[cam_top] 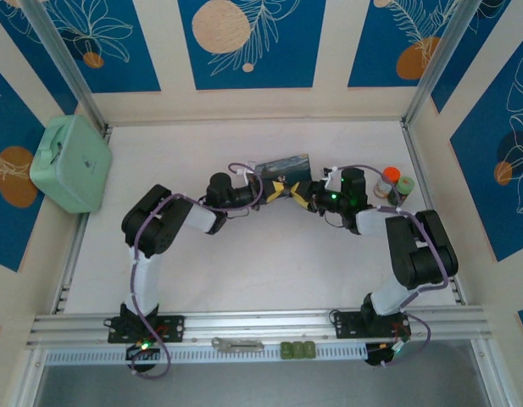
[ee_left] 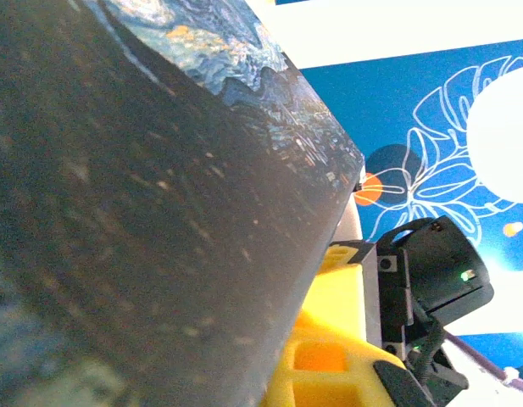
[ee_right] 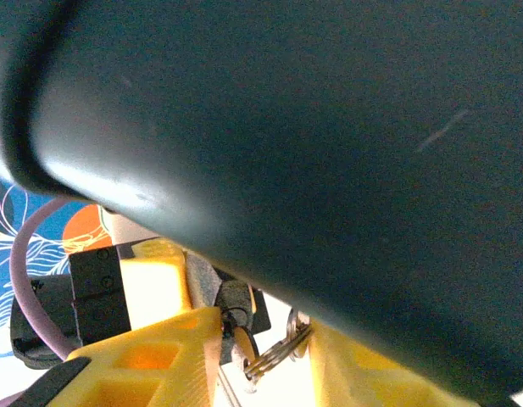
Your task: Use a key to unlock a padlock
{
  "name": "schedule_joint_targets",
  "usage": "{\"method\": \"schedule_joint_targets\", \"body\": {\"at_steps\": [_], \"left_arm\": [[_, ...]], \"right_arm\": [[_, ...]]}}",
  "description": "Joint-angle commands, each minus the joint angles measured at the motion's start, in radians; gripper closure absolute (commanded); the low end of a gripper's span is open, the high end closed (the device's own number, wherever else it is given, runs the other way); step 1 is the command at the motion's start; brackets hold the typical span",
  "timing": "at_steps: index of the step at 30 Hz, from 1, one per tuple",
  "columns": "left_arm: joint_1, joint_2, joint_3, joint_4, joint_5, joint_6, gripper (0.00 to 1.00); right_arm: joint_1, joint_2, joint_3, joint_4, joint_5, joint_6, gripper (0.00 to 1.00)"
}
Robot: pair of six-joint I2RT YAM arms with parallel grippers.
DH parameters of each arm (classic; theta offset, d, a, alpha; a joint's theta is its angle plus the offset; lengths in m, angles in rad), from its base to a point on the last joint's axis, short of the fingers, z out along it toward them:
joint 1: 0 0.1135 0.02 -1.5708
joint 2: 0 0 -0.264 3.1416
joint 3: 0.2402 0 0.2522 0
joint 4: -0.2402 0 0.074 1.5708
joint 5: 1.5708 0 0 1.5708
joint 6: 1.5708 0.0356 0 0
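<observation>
My two grippers meet at the table's middle, just in front of the blue starry-night tin (cam_top: 286, 164). The tin's dark side looms close in the left wrist view (ee_left: 159, 212) and the right wrist view (ee_right: 329, 127). The left gripper (cam_top: 276, 188) is shut on the small dark padlock (ee_right: 237, 298), which sits against its grey pad. The silvery key (ee_right: 247, 339) hangs below the padlock with its ring (ee_right: 280, 349). The right gripper (ee_right: 265, 366) has its yellow fingers apart on either side of key and ring. The ring touches the right-hand finger.
A mint-green case (cam_top: 70, 163) leans at the left wall. Orange- and green-capped bottles (cam_top: 392, 182) stand behind the right arm. A flat metal piece (cam_top: 236, 344) and green parts (cam_top: 297, 348) lie on the front rail. The right arm's black wrist (ee_left: 431, 280) is close to the left camera.
</observation>
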Motion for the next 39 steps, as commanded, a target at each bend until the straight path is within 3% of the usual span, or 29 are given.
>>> {"method": "schedule_joint_targets", "body": {"at_steps": [1, 6, 9, 10, 16, 20, 26, 28, 32, 35, 39], "left_arm": [[0.0, -0.08, -0.026, -0.022, -0.003, 0.124, 1.0], [-0.005, -0.068, -0.039, -0.014, -0.01, 0.138, 1.0], [-0.012, -0.048, -0.042, 0.01, -0.015, 0.122, 1.0], [-0.013, -0.042, -0.042, 0.019, -0.018, 0.116, 1.0], [-0.015, -0.011, -0.029, 0.089, -0.038, 0.049, 1.0], [-0.015, -0.007, -0.019, 0.098, -0.043, 0.036, 1.0], [-0.018, -0.013, -0.025, 0.104, -0.036, 0.034, 1.0], [-0.019, -0.008, -0.03, 0.111, -0.029, 0.042, 1.0], [-0.018, 0.025, -0.037, 0.169, -0.015, 0.08, 1.0], [-0.016, 0.058, -0.029, 0.219, -0.006, 0.113, 1.0], [-0.015, 0.053, -0.03, 0.219, 0.0, 0.211, 1.0]], "right_arm": [[0.002, 0.029, 0.005, 0.061, -0.023, 0.071, 0.68], [-0.008, 0.046, -0.016, 0.099, -0.018, 0.124, 0.73], [-0.006, 0.06, -0.011, 0.129, -0.021, 0.144, 0.88], [0.002, 0.069, -0.006, 0.132, -0.03, 0.149, 0.88], [0.03, 0.061, -0.026, 0.081, -0.018, 0.095, 0.77], [0.039, 0.068, -0.042, 0.147, -0.025, 0.107, 0.76], [0.042, 0.1, -0.023, 0.19, -0.019, 0.15, 1.0], [0.037, 0.115, -0.021, 0.215, -0.02, 0.2, 1.0], [0.035, 0.17, -0.035, 0.338, -0.079, 0.483, 1.0], [0.082, 0.237, -0.077, 0.493, -0.075, 0.791, 1.0], [0.208, 0.37, -0.137, 0.793, 0.058, 1.175, 1.0]]}}
